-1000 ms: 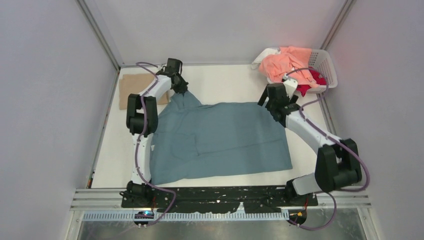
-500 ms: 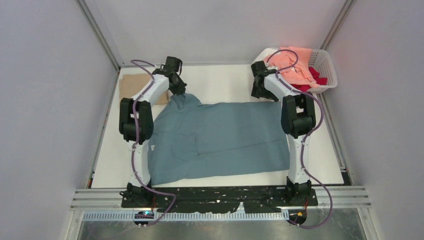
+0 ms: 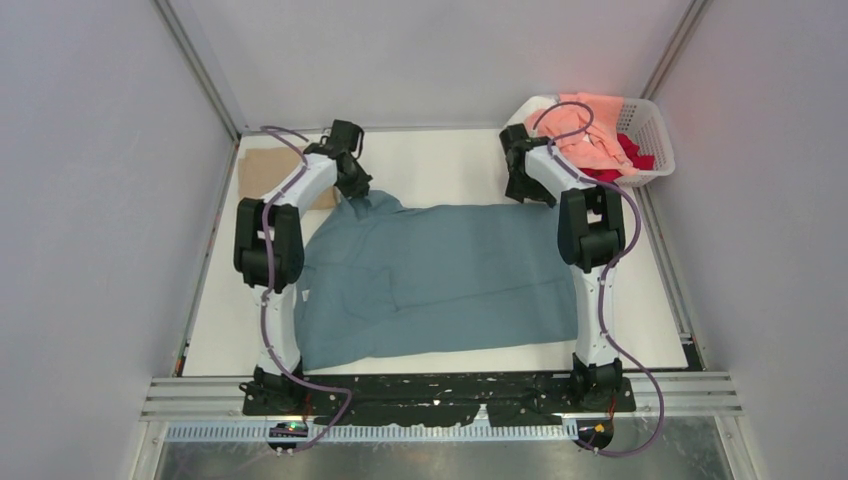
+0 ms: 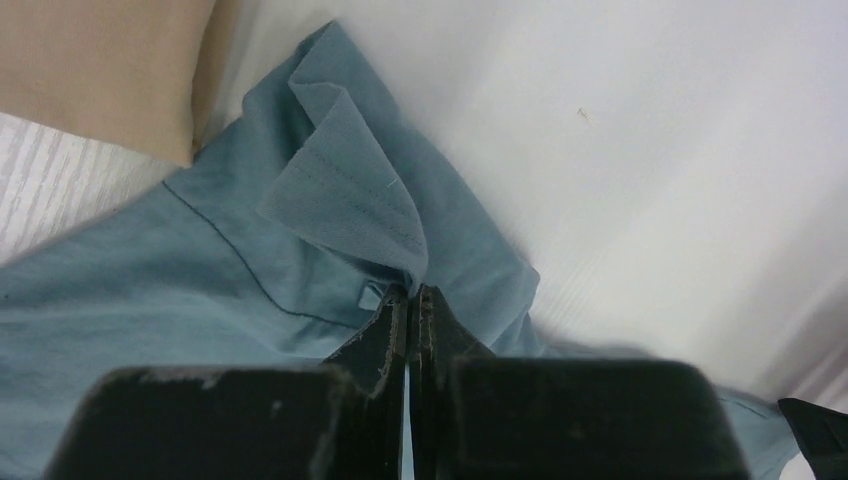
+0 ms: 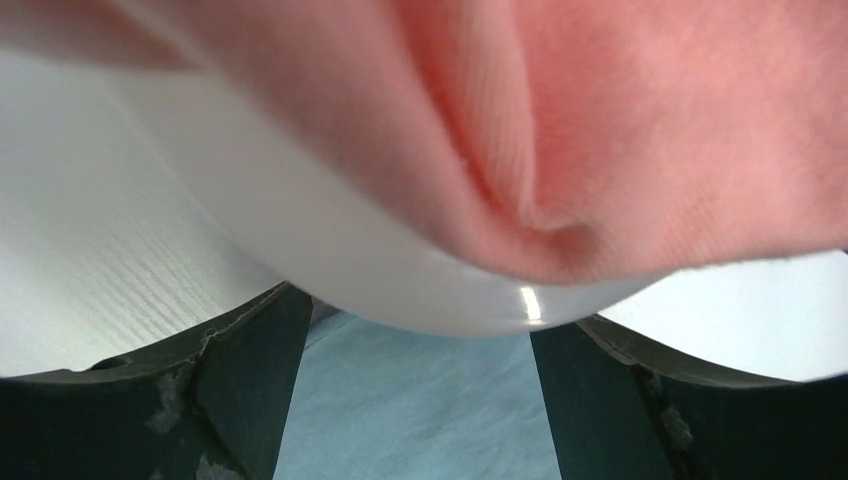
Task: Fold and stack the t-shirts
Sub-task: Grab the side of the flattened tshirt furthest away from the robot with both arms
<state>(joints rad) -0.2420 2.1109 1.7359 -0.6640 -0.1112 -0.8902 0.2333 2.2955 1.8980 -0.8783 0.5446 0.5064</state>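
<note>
Teal t-shirt [image 3: 440, 275] spreads flat between both pincers, one far corner pinched tight in the left pincer [image 4: 410, 300]. Right pincer [image 5: 420, 340] gapes, holding nothing, the peach t-shirt [image 5: 650, 120] and white basket rim [image 5: 330, 260] just ahead of it.

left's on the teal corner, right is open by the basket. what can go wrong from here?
1. The left gripper pinches only a thin bunched fold of the teal shirt; it may slip out or lift one layer only.
2. The right gripper is open close to the rim of the basket, where the peach shirt hangs over; closing here may catch peach cloth or knock the basket.
</note>
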